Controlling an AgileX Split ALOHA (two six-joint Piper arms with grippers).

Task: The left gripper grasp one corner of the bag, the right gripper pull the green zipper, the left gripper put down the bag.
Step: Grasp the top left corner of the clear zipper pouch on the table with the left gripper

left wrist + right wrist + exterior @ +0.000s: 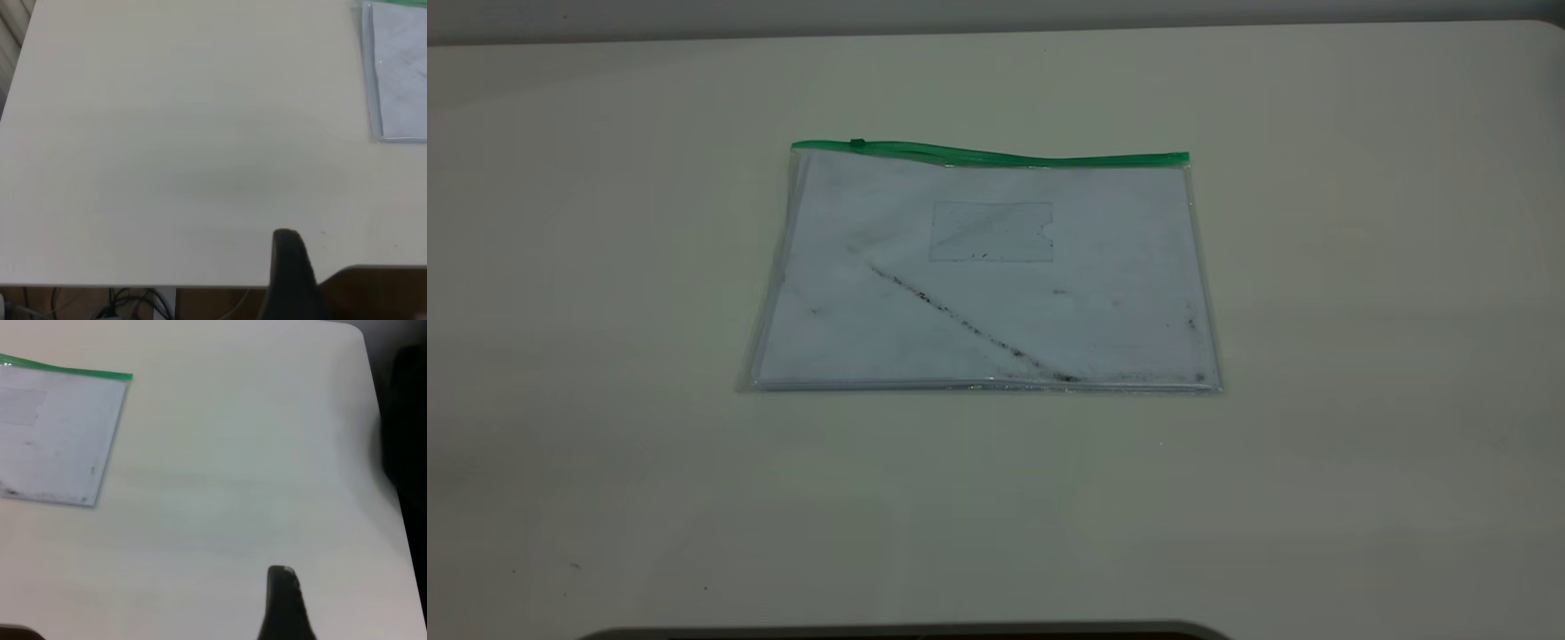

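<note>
The bag (987,284) lies flat at the table's middle, a clear pouch with white paper, a dark diagonal streak and a small card pocket. The green zipper (996,156) runs along its far edge, with the slider tab (857,142) near the left end. Neither gripper shows in the exterior view. In the left wrist view the left gripper (287,235) is a single dark tip over the table's edge, far from the bag's corner (400,67). In the right wrist view the right gripper (281,572) is likewise a single dark tip, well away from the bag (53,433) and the zipper's end (67,370).
The pale table (1360,356) has bare surface on all sides of the bag. Its edge and the cables below (133,303) show in the left wrist view. A dark shape (407,420) stands beyond the table's edge in the right wrist view.
</note>
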